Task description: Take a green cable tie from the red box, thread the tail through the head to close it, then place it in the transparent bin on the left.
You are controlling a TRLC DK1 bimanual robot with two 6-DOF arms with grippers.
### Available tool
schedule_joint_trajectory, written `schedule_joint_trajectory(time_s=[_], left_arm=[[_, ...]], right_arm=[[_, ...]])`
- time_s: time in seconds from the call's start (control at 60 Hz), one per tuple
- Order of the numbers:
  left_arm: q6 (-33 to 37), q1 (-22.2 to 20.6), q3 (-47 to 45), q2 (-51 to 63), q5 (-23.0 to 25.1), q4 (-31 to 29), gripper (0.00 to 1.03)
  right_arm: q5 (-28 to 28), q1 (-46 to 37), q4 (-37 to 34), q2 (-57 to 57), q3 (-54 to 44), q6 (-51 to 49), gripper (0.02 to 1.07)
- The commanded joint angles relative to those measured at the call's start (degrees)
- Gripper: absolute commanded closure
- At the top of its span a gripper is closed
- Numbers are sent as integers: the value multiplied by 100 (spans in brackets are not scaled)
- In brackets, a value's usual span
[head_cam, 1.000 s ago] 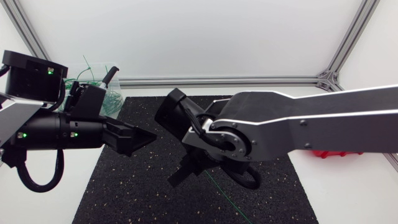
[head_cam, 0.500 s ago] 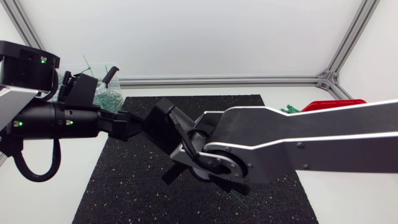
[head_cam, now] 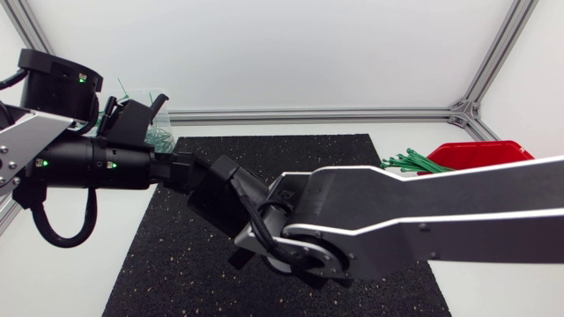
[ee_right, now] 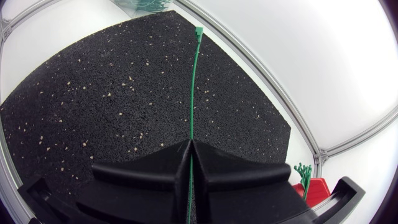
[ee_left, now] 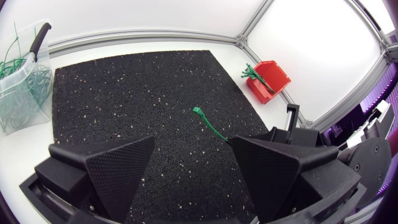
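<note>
Our matte black right gripper (ee_right: 189,143) pinches the thin green plastic cable tie (ee_right: 193,81), whose long axis runs straight ahead, head end outermost (just ahead of our left gripper (ee_left: 193,142), spread wide and empty).

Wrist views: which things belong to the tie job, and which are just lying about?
Job: green cable tie, right gripper shut on it, open left gripper, red box, transparent bin.
Lying about: black mat, black handle at the bin.
</note>
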Motion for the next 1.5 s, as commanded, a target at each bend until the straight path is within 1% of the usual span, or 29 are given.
schedule_joint_trajectory(time_s=[0.0, 0.133, 0.217, 0.317, 0.35, 0.383, 0.617, 0.7, 0.867, 0.967, 1.033, 1.217, 1.3, 1.367, 1.483], left_arm=[[-117, -11, 223, 174, 76, -38, 18], [-231, -46, 232, 376, 85, 67, 19], [-302, -160, 215, 446, 85, 164, 19], [-381, -160, 206, 525, 76, 261, 20], [-407, -160, 197, 569, 76, 296, 22], [-442, -160, 188, 604, 76, 331, 22], [-504, -336, 197, 640, 50, 349, 22], [-539, -415, 215, 640, -12, 366, 22], [-583, -749, 188, 578, -451, 472, 22], [-636, -881, 127, 517, -706, 612, 26], [-697, -890, 91, 490, -803, 744, 27], [-732, -969, 83, 508, -952, 841, 27], [-794, -934, 48, 473, -979, 973, 35], [-829, -899, 12, 473, -987, 1061, 39], [-838, -881, -32, 499, -987, 1131, 39]], right_arm=[[71, 55, 45, 139, 172, 67, 101], [71, 108, 36, 218, 286, 164, 101], [71, 134, 36, 235, 322, 199, 101], [71, 160, 45, 253, 348, 252, 101], [71, 178, 36, 253, 357, 278, 101], [71, 187, 27, 244, 357, 322, 101], [71, 248, -8, -37, 84, 498, 101], [71, 266, -17, -143, -4, 595, 101], [71, 327, 19, -274, -48, 718, 101], [71, 336, 19, -336, -30, 753, 101], [71, 371, 10, -353, -21, 779, 101], [80, 424, -17, -415, -21, 832, 101], [71, 424, -17, -441, -21, 876, 101], [71, 424, -17, -450, -12, 902, 101], [71, 424, 1, -441, -12, 929, 101]])
